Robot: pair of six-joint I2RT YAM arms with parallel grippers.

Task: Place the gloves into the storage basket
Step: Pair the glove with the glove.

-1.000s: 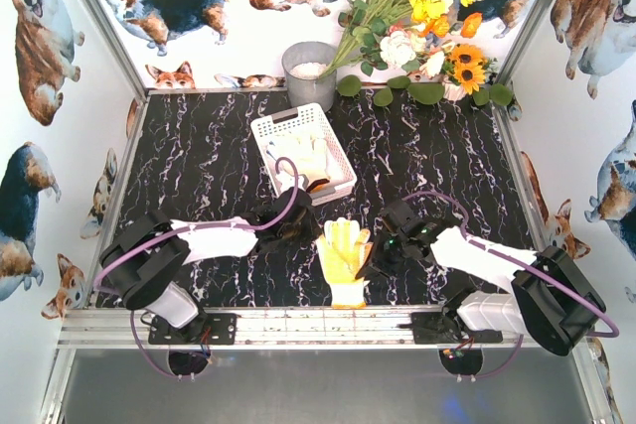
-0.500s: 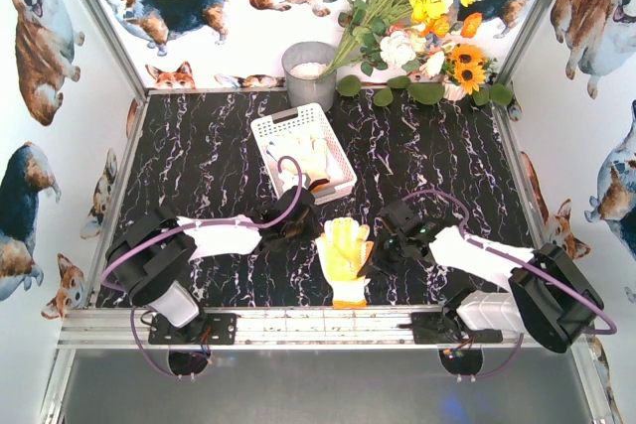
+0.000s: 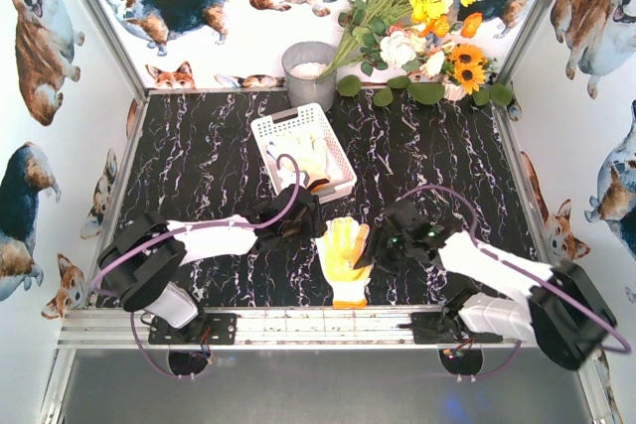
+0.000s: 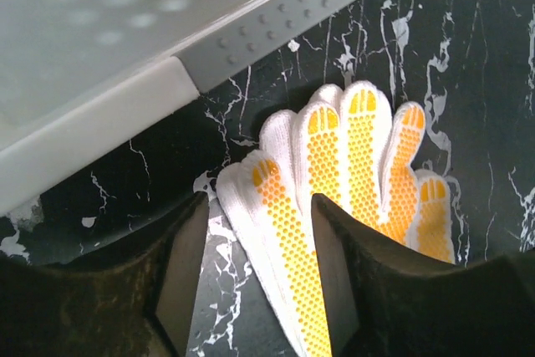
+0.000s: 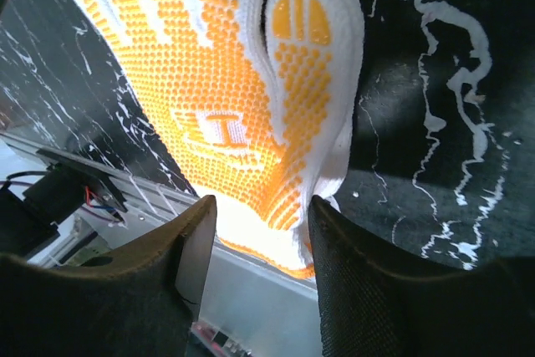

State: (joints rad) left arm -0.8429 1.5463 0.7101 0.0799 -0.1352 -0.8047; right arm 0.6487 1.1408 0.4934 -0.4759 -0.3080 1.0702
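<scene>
Here left hand (image 3: 309, 229) and right hand (image 3: 366, 249), both apart, flank yellow glove (image 3: 343, 248) near basket (image 3: 288, 113).

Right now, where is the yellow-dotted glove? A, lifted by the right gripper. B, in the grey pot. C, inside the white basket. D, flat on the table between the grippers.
D: the yellow-dotted glove lies flat on the table, with the left gripper and right gripper at its sides.

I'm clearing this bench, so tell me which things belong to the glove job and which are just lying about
Job: yellow-dotted glove, white storage basket, stored gloves.
Lying about: grey pot, flower bouquet.
</scene>
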